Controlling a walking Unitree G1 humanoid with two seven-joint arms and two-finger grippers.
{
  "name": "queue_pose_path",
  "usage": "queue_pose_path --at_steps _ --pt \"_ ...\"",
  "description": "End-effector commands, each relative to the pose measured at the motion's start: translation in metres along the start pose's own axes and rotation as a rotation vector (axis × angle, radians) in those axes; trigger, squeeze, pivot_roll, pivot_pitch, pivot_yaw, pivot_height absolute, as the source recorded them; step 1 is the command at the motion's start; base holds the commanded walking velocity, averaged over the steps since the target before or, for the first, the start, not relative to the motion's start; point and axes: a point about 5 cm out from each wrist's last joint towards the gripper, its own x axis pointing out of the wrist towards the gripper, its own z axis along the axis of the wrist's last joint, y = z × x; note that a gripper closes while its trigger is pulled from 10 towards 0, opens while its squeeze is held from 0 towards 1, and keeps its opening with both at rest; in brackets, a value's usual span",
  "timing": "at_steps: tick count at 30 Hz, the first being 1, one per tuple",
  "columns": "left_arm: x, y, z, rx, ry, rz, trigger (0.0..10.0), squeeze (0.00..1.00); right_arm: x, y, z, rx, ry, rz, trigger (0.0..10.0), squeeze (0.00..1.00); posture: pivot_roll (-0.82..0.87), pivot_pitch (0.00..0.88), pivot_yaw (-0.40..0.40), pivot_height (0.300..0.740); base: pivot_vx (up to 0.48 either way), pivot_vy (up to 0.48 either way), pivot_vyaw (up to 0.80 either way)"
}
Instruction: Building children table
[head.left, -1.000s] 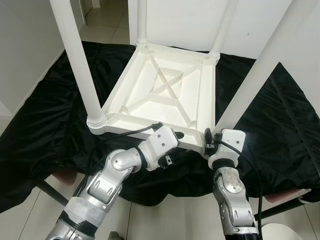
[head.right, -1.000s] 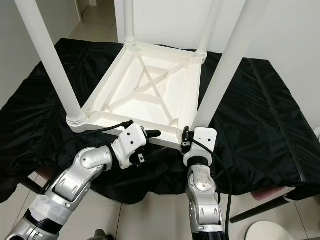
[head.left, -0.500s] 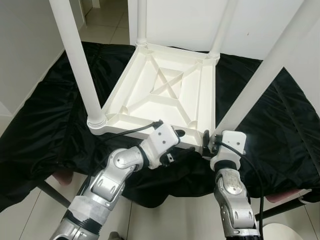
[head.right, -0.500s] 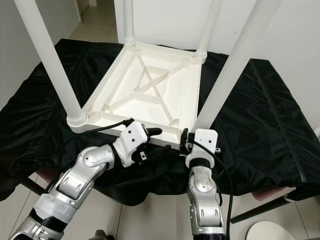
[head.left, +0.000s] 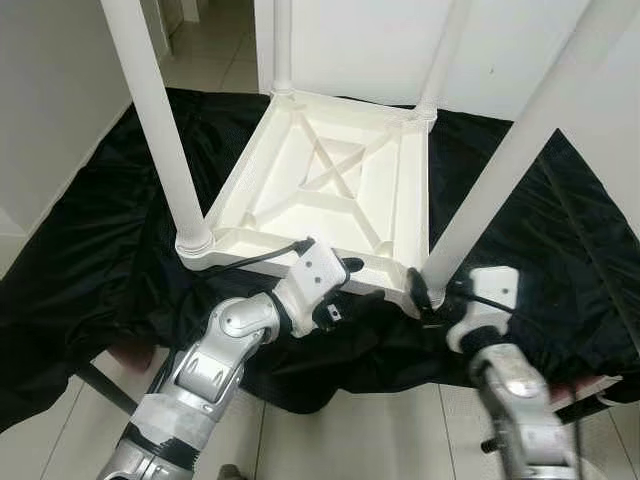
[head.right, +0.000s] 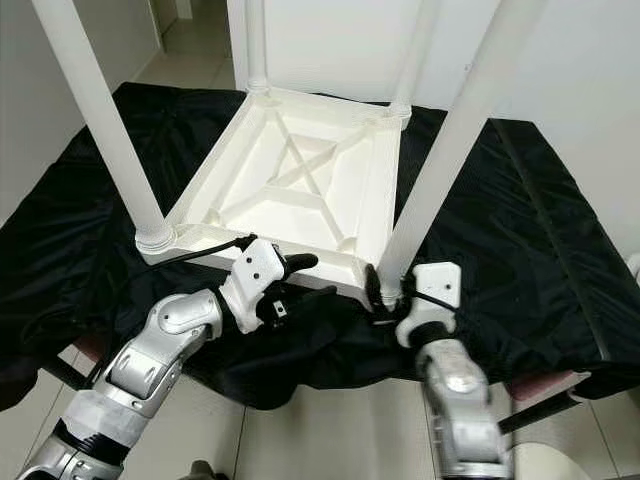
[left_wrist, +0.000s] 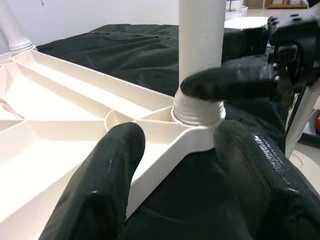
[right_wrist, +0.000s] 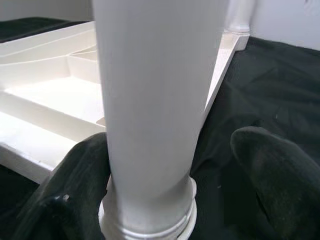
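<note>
On a black cloth (head.right: 520, 230) lies one white children's table top (head.right: 300, 190), upside down, with four white legs (head.right: 95, 120) standing up from its corners. At the near edge, the left gripper (head.right: 300, 278) has its two black fingers (left_wrist: 100, 185) spread apart, one over the rim and one out in front of it, beside the near right corner. One right gripper (head.right: 383, 297) sits at the base of the near right leg (head.right: 445, 150), fingers (right_wrist: 75, 175) parted on either side of it; whether they press it cannot be told
</note>
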Motion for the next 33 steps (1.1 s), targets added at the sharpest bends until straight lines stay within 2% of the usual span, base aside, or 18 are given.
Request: queue_pose_path --at_steps 1,5,7,12,14,18,27,28,29,30,31,33 --pt "-0.001 -0.008 -0.004 -0.007 0.009 -0.084 10.0 0.00 -0.003 -0.007 -0.002 -0.009 0.003 0.024 10.0 0.00 -0.08 0.028 -0.005 0.740 0.000 0.000 0.00" --pt "0.000 -0.009 -0.005 -0.011 0.008 -0.095 10.0 0.00 -0.003 -0.013 -0.004 -0.027 0.023 0.079 10.0 0.00 -0.08 0.024 0.001 0.740 0.000 0.000 0.00" --pt "0.002 -0.009 -0.004 -0.004 0.006 -0.104 10.0 0.00 0.002 -0.018 -0.007 -0.073 0.048 0.151 10.0 0.00 -0.08 0.017 0.009 0.740 0.000 0.000 0.00" --pt "0.005 -0.009 -0.002 0.014 0.007 -0.116 10.0 0.00 0.012 -0.017 -0.008 -0.081 0.071 0.297 10.0 0.00 -0.08 0.007 0.009 0.740 0.000 0.000 0.00" --pt "0.005 -0.009 -0.002 0.020 0.007 -0.117 10.0 0.00 0.014 -0.017 -0.007 -0.089 0.071 0.315 10.0 0.00 -0.08 0.007 0.009 0.740 0.000 0.000 0.00" --pt "0.008 -0.010 0.000 0.034 0.002 -0.119 10.0 0.00 0.032 -0.015 -0.003 -0.119 0.073 0.423 10.0 0.00 -0.07 0.001 0.006 0.740 0.000 0.000 0.00" --pt "0.010 -0.013 0.000 0.048 0.003 -0.124 10.0 0.00 0.042 -0.012 -0.008 -0.140 0.115 0.530 10.0 0.00 -0.06 0.000 0.002 0.740 0.000 0.000 0.00" --pt "0.010 -0.013 0.000 0.049 0.003 -0.123 10.0 0.00 0.043 -0.011 -0.010 -0.143 0.127 0.545 8.9 0.00 -0.06 0.000 0.002 0.740 0.000 0.000 0.00" --pt "0.010 -0.013 0.000 0.050 0.003 -0.122 10.0 0.00 0.043 -0.011 -0.011 -0.144 0.133 0.553 8.9 0.00 -0.06 0.000 0.002 0.740 0.000 0.000 0.00" --pt "0.009 -0.013 0.000 0.051 0.004 -0.121 10.0 0.00 0.043 -0.011 -0.013 -0.141 0.142 0.561 4.9 0.00 -0.04 0.000 -0.007 0.740 0.000 0.000 0.00" --pt "0.009 -0.012 0.000 0.053 0.004 -0.116 10.0 0.00 0.043 -0.011 -0.016 -0.138 0.154 0.573 0.2 0.00 -0.04 0.001 -0.009 0.740 0.000 0.000 0.00" --pt "0.008 -0.011 0.000 0.051 0.005 -0.111 10.0 0.00 0.042 -0.010 -0.018 -0.133 0.162 0.583 0.0 0.00 -0.04 0.001 -0.009 0.740 0.000 0.000 0.00"
